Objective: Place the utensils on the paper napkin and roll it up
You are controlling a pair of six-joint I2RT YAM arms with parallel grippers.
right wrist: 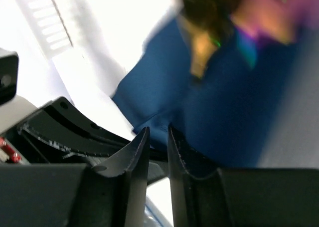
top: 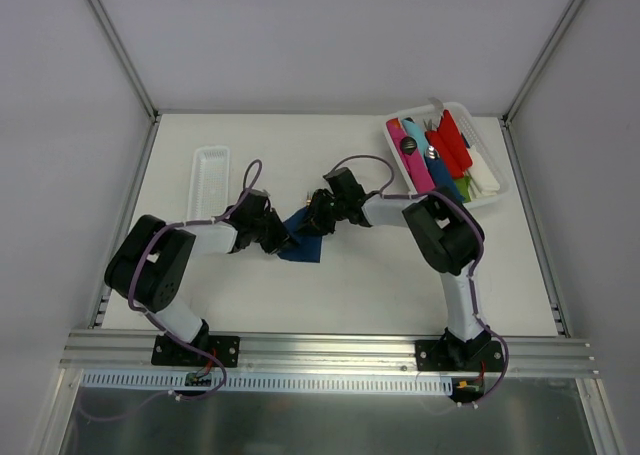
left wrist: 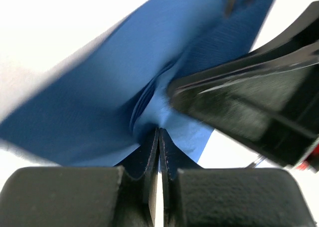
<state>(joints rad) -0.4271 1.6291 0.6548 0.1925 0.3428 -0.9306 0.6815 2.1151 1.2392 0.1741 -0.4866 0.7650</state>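
A thin, dark navy-blue paper napkin [top: 303, 245] is seen near the middle of the white table [top: 350, 295], between the two arms. It is creased and partly raised rather than lying flat. The left gripper [left wrist: 158, 133] is closed tight on a bunched edge of the napkin, with the blue paper pinched between its pressed-together black fingers. The right gripper [right wrist: 158, 133] is held just beside it, on the side toward the table's far right corner. Its fingers are parted by a narrow gap. A fold of the napkin lies at their tips, but whether it is gripped cannot be told. Slim, shiny, copper-coloured metal utensils [right wrist: 202, 52] are seen over the napkin beyond the right fingers. They are badly blurred, so their number cannot be made out. A narrow white rectangular tray [top: 210, 180] is placed toward the far left corner of the table, well apart from the napkin. A clear plastic bin [top: 503, 185] is set at the far right corner, filled with pink, red, blue and white plastic items [top: 440, 150].
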